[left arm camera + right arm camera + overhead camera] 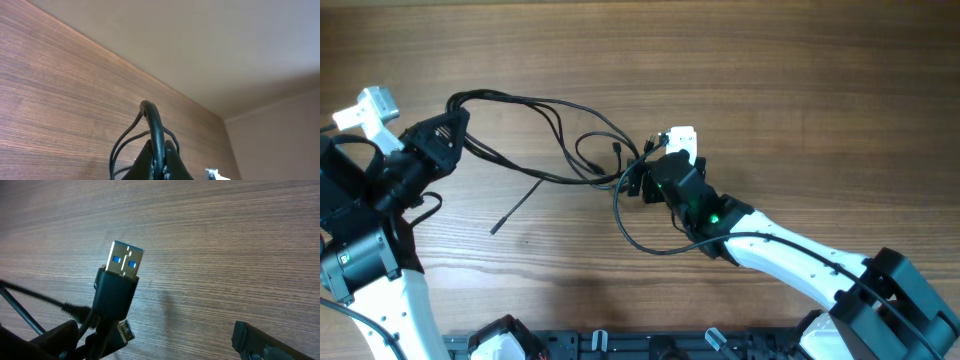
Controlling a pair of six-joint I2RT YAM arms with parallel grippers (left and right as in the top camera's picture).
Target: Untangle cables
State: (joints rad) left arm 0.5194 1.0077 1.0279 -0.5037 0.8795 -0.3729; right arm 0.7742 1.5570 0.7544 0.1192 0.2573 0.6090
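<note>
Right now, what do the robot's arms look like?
The left arm and right arm have white links and black joints. The left gripper and right gripper are black. A black wire runs along the right arm; a green light glows near its wrist.

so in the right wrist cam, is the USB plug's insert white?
No, the USB plug shows a blue insert inside its metal shell.
</note>
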